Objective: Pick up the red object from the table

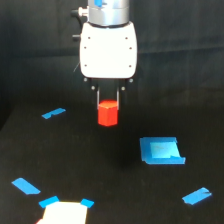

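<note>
- Table (110,185): matte black surface; blue square patch (161,151) at right, blue tape strips (54,113) scattered left and near.
- Gripper (108,100): white body, centre far, fingers closed onto the red object.
- Red object (107,113): clamped between the fingertips, apparently raised off the table.

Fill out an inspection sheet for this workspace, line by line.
Surface: black table, matte.
Job's things: red object between the gripper's fingers; whether it is lifted cannot be told.
Clutter: blue tape strips, a blue square patch, a white patch with blue corners at the bottom edge.
Grippers: white gripper, pointing down, shut on the red object.
Cables: a short dark cable at the left side of the wrist, above the gripper.
Surroundings: dark backdrop.
</note>
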Robot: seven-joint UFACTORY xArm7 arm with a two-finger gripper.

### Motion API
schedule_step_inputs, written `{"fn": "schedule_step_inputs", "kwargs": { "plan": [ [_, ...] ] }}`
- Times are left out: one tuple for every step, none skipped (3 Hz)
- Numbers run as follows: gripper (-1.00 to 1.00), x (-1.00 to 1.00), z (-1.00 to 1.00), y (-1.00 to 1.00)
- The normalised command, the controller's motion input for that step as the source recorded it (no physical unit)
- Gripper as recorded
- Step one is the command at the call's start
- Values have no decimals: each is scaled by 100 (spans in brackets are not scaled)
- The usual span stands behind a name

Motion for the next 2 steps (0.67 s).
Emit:
{"fn": "schedule_step_inputs", "kwargs": {
  "plan": [
    [-92, 23, -16, -2],
    [-100, 26, 22, 22]
  ]
}}
